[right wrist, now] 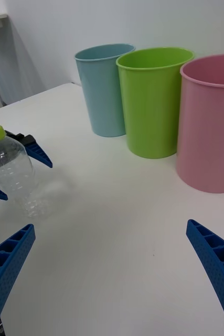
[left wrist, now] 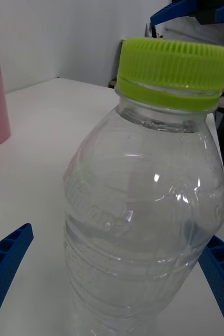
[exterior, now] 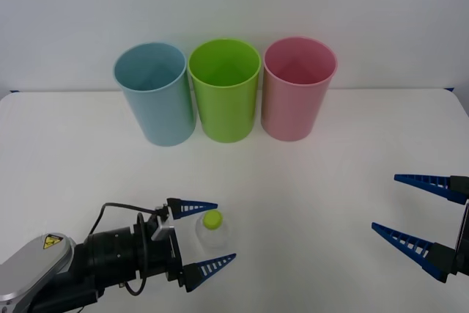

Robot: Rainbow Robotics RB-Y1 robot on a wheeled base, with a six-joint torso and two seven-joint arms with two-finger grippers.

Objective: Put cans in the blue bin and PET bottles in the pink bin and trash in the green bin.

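A small clear PET bottle (exterior: 213,231) with a lime-green cap stands upright on the white table near its front left. My left gripper (exterior: 205,236) is open around it, one blue finger on each side, not touching. The bottle (left wrist: 143,210) looms close between those fingers in the left wrist view, and the right wrist view shows the bottle (right wrist: 12,168) farther off. At the back stand the blue bin (exterior: 154,93), the green bin (exterior: 226,89) and the pink bin (exterior: 297,87) in a row. My right gripper (exterior: 418,214) hangs open at the front right, holding nothing.
The white table (exterior: 308,196) stretches bare between the bottle and the bins. A white wall rises right behind the bins. The table's back corners show at the far left and far right.
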